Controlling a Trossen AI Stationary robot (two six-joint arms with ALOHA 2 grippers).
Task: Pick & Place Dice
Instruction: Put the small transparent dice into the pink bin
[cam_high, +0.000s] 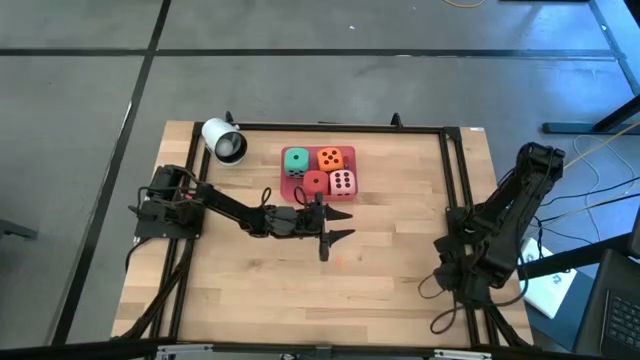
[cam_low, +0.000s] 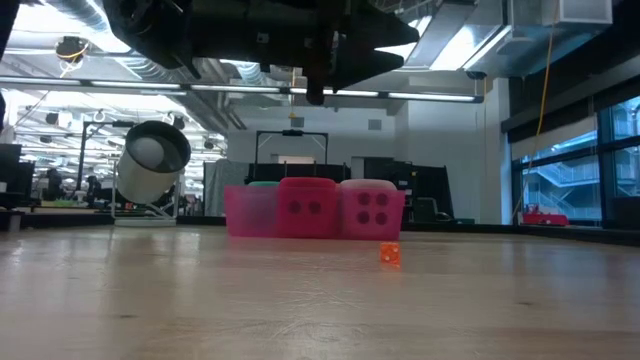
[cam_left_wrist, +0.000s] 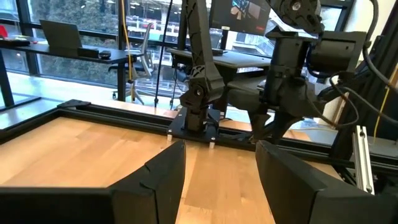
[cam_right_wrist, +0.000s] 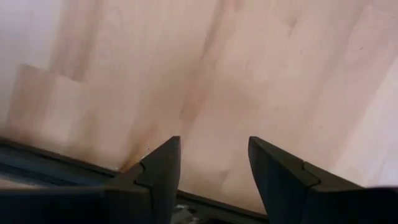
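Four dice sit together on a flat pink tray (cam_high: 292, 186) at the table's far middle: teal (cam_high: 296, 160), orange (cam_high: 330, 158), red (cam_high: 316, 182) and pale pink (cam_high: 342, 183). In the low view the red die (cam_low: 308, 208) and the pink die (cam_low: 372, 208) face me. My left gripper (cam_high: 338, 225) hangs level and open just on the near side of the tray, above the table, with nothing between its fingers (cam_left_wrist: 221, 180). My right gripper (cam_right_wrist: 214, 174) is open, points down over bare wood by the table's right rail, and holds nothing.
A white cup (cam_high: 224, 140) lies on its side at the far left. A tiny orange die (cam_low: 390, 254) rests on the wood on the near side of the tray. Black rails (cam_high: 455, 170) frame the table. My right arm (cam_high: 490, 240) is folded at the right edge.
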